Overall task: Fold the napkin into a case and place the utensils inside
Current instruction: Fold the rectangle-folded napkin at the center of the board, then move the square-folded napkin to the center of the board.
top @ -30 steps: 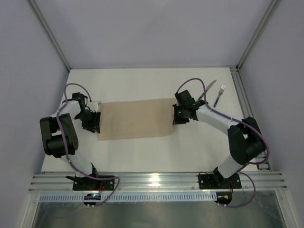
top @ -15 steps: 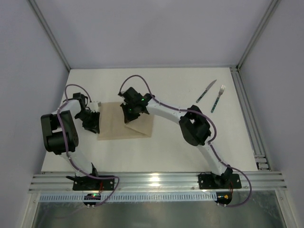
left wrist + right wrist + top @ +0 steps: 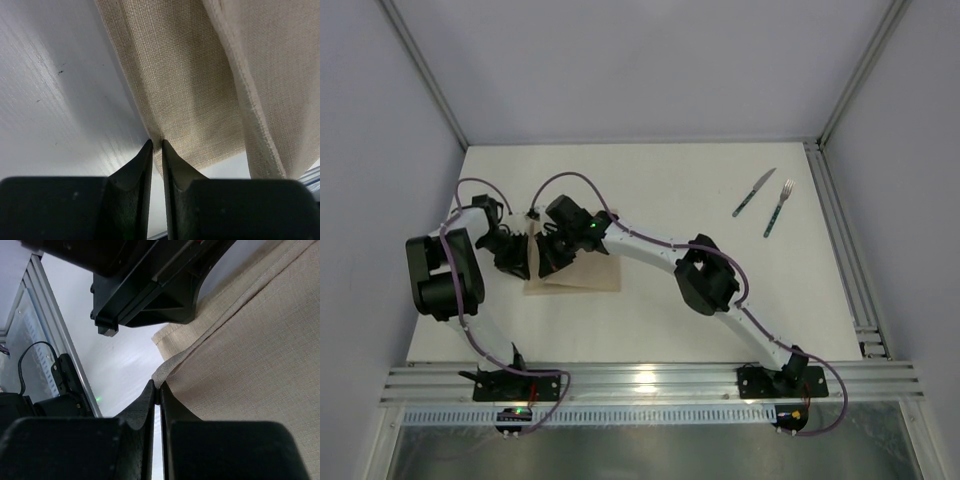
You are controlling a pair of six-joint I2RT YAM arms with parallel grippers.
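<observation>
The right gripper has carried its edge of the napkin farther left than 0.5 s ago. The cloth is now folded over itself into a much shorter stack at the left of the table. The right gripper's jaws are pinched nearly together on that cloth edge. The left gripper, just beside it, stays in place, its jaws a narrow slit on the napkin's left edge. The knife and fork lie unmoved at the far right, well apart from the cloth.
</observation>
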